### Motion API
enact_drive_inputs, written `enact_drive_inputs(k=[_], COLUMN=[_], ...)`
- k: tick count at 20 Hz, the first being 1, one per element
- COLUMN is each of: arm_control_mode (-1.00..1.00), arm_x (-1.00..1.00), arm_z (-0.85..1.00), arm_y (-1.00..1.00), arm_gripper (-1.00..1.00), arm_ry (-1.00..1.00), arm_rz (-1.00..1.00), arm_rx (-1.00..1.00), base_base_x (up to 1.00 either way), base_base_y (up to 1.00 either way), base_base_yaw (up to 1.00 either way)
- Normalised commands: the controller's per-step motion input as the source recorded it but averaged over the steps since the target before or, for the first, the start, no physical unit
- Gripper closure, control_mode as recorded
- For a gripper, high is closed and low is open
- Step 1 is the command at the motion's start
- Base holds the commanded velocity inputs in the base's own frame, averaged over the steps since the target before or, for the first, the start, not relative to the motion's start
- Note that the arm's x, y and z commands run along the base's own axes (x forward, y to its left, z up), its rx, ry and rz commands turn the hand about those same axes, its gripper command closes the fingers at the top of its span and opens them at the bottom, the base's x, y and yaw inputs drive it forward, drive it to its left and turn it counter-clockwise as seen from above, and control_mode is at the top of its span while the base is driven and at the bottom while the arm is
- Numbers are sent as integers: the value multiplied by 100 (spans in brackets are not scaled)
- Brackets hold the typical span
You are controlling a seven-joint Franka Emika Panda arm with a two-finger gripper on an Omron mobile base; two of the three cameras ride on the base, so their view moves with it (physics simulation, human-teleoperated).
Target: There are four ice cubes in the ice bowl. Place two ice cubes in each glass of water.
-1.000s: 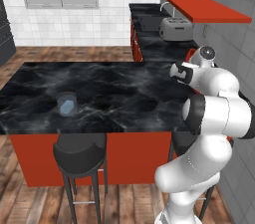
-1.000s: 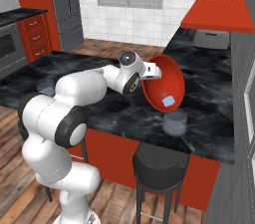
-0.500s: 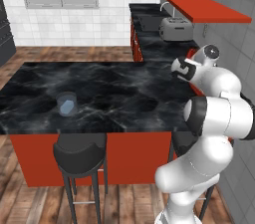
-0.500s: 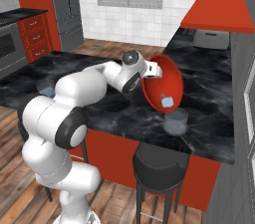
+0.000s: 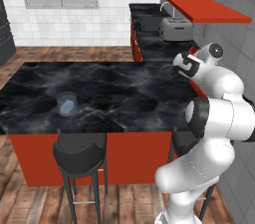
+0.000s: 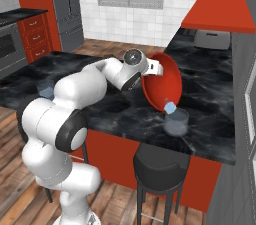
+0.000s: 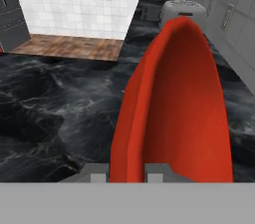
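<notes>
While the jaws [image 7: 127,173] pinch its rim, the red bowl [image 6: 162,83] tips over a glass [image 6: 175,121].

ice bowl: glossy red ice bowl [image 6: 162,85] is being held off the counter, tipping steeply on edge with its open side facing the near glass; the hand is clamping its rim.
ice cube: one pale-blue ice cube [image 6: 169,107] is sitting at the bowl's lowest lip, just above the near glass.
near glass: translucent grey-blue near glass [image 6: 176,122] is standing upright below the bowl; its contents are hard to tell.
far glass: far glass [image 5: 66,103] is standing upright, well apart, possibly holding something pale blue.
</notes>
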Motion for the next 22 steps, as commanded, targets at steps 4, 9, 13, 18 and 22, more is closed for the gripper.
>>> enact_drive_inputs(k=[4,9,13,18,22], arm_control_mode=[-100,-100,-100,-100,-100], arm_x=[0,2,7,2,0], arm_z=[21,21,28,24,4], arm_y=[0,0,0,-14,-52], arm_gripper=[100,100,100,100,100], arm_ry=[-5,-2,0,0,0], arm_rz=[0,0,0,0,0], arm_rx=[5,6,7,8,8], base_base_x=[0,0,0,0,0], base_base_y=[0,0,0,0,0], base_base_yaw=[0,0,0,0,0])
